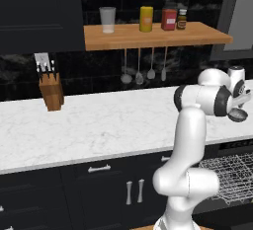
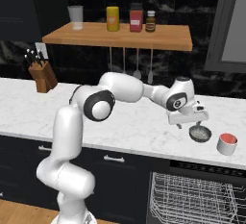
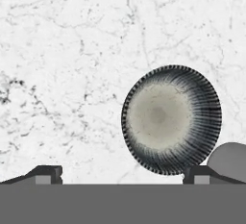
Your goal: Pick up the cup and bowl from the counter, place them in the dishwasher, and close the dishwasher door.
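Bowl [image 3: 171,120]: dark ribbed rim, pale grey centre, on counter [image 2: 134,122] near front edge, left of cup [image 2: 227,144]. Gripper [image 2: 192,123] above bowl, jaws apart, empty. Bare marble left of bowl.

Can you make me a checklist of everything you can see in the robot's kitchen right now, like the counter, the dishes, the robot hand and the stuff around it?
Surface: white marble counter, faint grey veins.
Job's things: dark-rimmed bowl sits on the counter under the hand; white cup with a red inside stands beside it, apart. Dishwasher open, grey wire rack showing, nothing in it that I can see.
Clutter: knife block on the counter.
Grippers: gripper hangs just above the bowl, fingers spread wide, holding nothing.
Cables: nothing seen.
Surroundings: wooden shelf with a glass tumbler, yellow canister, red jar and small dark bottle; utensils hang below.
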